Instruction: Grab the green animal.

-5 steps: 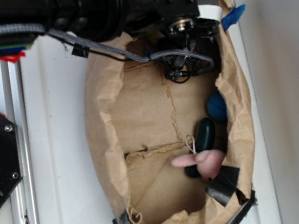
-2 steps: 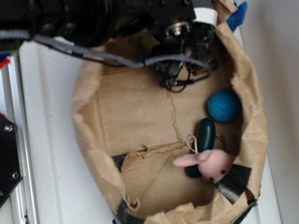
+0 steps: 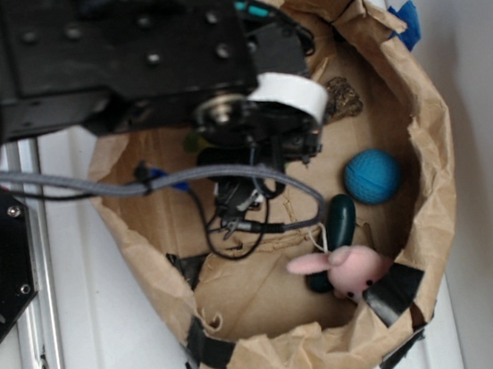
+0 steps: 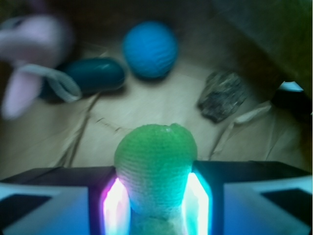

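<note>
Since a moment earlier, my arm had swung from the bag's top edge toward its middle. The fuzzy lime-green plush animal point(image 4: 155, 164) sat clamped between my fingers point(image 4: 199, 196), above the brown paper bag point(image 3: 429, 207). Near its right edge lay a blue yarn ball point(image 4: 149, 49), dark green oblong point(image 4: 93, 76) and pink plush bunny point(image 4: 29, 54).

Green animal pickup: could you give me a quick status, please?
Gripper shut on green animal. Held above the bag floor. Blue ball and pink bunny ahead, clear of the grip.
</note>
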